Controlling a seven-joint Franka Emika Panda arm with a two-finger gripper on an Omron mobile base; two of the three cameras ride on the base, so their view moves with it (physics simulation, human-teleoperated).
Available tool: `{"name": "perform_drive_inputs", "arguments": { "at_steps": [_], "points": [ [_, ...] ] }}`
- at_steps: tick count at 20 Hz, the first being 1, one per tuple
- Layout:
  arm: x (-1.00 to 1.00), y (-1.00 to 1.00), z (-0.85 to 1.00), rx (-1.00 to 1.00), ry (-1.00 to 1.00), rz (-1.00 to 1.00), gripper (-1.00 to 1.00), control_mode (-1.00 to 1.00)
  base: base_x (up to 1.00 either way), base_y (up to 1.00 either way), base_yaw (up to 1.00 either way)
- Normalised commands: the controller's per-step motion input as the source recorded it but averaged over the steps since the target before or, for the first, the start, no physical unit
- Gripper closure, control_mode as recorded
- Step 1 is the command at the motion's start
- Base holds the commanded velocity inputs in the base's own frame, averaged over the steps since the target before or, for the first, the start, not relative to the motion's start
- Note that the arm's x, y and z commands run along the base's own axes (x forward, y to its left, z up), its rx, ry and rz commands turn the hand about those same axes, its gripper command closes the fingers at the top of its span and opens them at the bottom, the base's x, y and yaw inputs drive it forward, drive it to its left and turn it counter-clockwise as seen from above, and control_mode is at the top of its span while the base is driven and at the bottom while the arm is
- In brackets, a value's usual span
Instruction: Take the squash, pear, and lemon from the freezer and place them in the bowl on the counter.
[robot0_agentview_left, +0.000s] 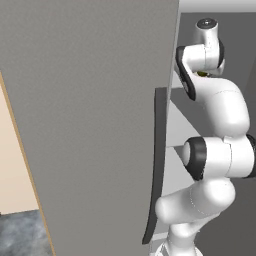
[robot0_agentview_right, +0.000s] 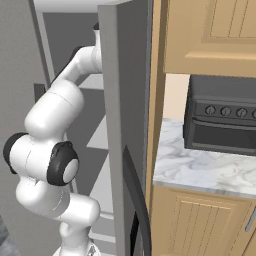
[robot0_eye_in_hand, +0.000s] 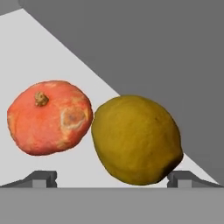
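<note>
Freezer (robot0_agentview_left: 90, 125) with its broad grey door swung open; the long dark curved handle (robot0_agentview_left: 156, 165) runs down the door's edge. The white arm (robot0_agentview_left: 220, 150) reaches past the door into the grey interior, where pale shelves (robot0_agentview_right: 102, 135) show behind it.

Hand view: the claw (robot0_eye_in_hand: 112, 178) stands wide open and holds nothing, its two dark fingertips (robot0_eye_in_hand: 41, 178) apart at the bottom edge. Between and just beyond them, on a pale shelf, lies the lemon (robot0_eye_in_hand: 136, 140), dull yellow, nearer the right fingertip. To its left, touching or nearly touching it, lies a round orange-red fruit (robot0_eye_in_hand: 49, 117) with a small brown stem, blotched paler on one side.

Right base view: the marble table (robot0_agentview_right: 200, 170) beside the freezer carries a dark toaster oven (robot0_agentview_right: 222, 122), above light wooden cabinet doors (robot0_agentview_right: 200, 222).
</note>
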Motion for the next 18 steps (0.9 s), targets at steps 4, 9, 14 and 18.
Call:
{"name": "perform_drive_inputs", "arguments": {
  "at_steps": [4,9,14,18],
  "points": [
    [0.0,-0.03,0.0,0.0,0.0,-0.11,-1.0,-1.0,0.0,0.0,0.0],
    [0.0,-0.17,0.0,0.0,0.0,-0.1,-1.0,-1.0,0.0,0.0,0.0],
    [0.02,-0.25,0.0,0.0,0.0,-0.05,-1.0,-1.0,0.0,0.0,0.0],
    [0.06,-0.17,0.0,0.0,0.0,-0.01,-1.0,-1.0,0.0,0.0,0.0]
  ]
}}
